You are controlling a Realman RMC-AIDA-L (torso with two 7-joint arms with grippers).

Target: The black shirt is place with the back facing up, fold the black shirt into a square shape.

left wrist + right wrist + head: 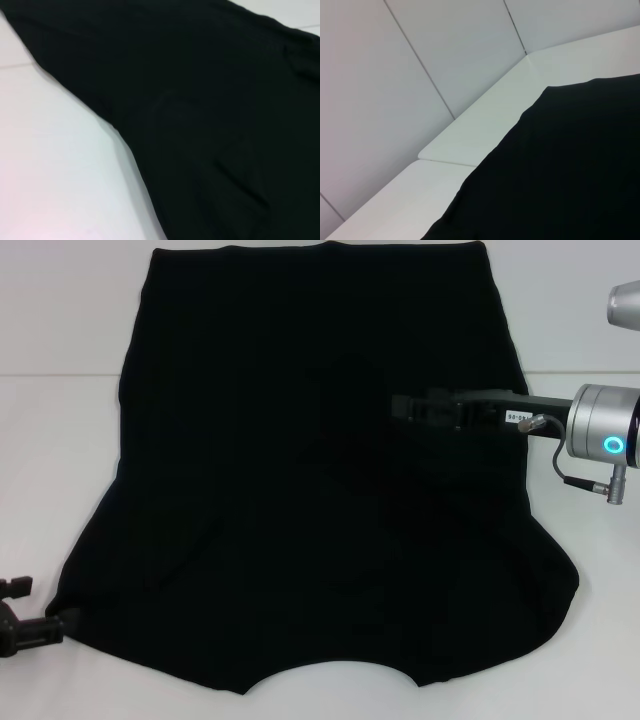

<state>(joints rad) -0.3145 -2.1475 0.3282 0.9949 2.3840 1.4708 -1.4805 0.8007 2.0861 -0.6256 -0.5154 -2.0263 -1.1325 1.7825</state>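
While the big plain black cloth T-shirt (310,480) sprawls across most of the head view on the white table (60,490), it looks barely folded, so nearly everything's left. Right gripper (405,407) reaches in from the right edge over the cloth; left gripper (25,625) sits bottom left by the shirt's corner. The left pincer is open; can't tell the right pincer's state.

Left wrist view: just black cloth (200,125) filling upper right.

Right wrist view: shirt (560,170) lower right, table edge beyond.

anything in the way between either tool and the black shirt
Nothing visible. The right tool reaches in over the black shirt with only cloth beneath it. The left tool sits by the shirt's near left corner. The white table around the shirt carries no other object in any view.
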